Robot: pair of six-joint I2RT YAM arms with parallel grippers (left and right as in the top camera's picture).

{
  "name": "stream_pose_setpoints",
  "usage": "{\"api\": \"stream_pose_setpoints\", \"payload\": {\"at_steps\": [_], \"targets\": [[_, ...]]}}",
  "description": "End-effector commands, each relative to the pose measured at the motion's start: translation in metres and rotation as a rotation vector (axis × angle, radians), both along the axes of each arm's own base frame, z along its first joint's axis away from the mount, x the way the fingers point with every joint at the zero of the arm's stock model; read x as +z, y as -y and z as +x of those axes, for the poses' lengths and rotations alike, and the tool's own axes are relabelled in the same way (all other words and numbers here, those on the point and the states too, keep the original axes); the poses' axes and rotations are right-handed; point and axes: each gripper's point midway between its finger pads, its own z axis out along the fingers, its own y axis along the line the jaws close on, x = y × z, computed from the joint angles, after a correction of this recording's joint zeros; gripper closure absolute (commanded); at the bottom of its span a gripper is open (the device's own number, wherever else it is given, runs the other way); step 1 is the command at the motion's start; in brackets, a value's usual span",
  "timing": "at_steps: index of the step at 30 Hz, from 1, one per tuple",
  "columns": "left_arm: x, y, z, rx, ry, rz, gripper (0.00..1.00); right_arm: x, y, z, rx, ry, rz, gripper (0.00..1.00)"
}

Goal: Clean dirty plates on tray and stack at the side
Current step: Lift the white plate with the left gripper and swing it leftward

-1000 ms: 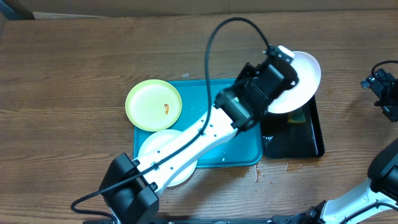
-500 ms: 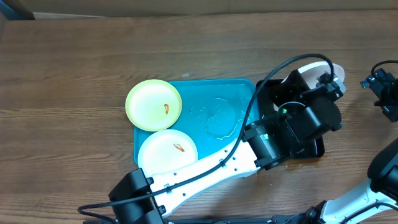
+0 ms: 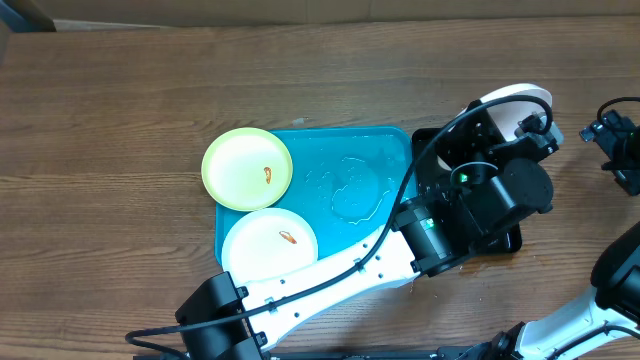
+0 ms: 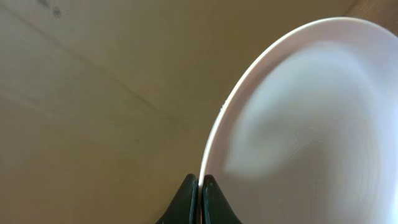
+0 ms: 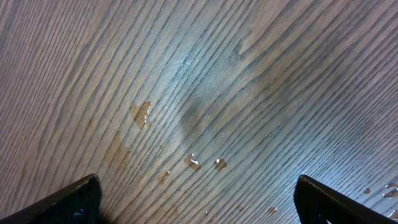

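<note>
White plate (image 4: 298, 124) seemingly upright in clamped left fingers (image 4: 186, 202), arm outstretched, right fingers (image 5: 68, 202) apart

Bright plastics on brown wood grain.

The large turquoise-blue rectangular plastic tray (image 3: 385, 150) shows a glossy, paler wet patch near its middle. The pale yellow-green round plastic plate (image 3: 240, 165) and the lower white round plastic plate (image 3: 262, 250) each carry one small orange-brown smear. The other white round plastic plate (image 4: 311, 124) is plain, with soft grey shading. The narrow black rectangular tray (image 3: 505, 242) is glossy. The brown wooden table (image 3: 120, 110) has fine streaky grain in darker and lighter bands, with a few glinting drops.
</note>
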Motion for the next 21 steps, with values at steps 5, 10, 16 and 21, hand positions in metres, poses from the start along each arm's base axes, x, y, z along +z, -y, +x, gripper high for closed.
{"api": "stream_pose_setpoints", "payload": {"at_steps": [5, 10, 16, 21], "targets": [[-0.025, -0.023, 0.024, 0.027, -0.222, -0.275, 0.96, 0.018, 0.004, 0.005, -0.010, 0.044, -0.024, 0.00], [-0.062, -0.044, 0.047, 0.024, -0.451, -0.394, 0.96, 0.018, 0.004, 0.005, -0.010, 0.044, -0.024, 0.00], [-0.083, -0.115, 0.103, 0.169, -0.632, -0.657, 0.96, 0.018, 0.004, 0.005, -0.010, 0.044, -0.024, 0.00], [-0.101, -0.211, 0.143, 0.346, -0.771, -0.897, 0.96, 0.018, 0.004, 0.005, -0.010, 0.044, -0.024, 0.00]]}}
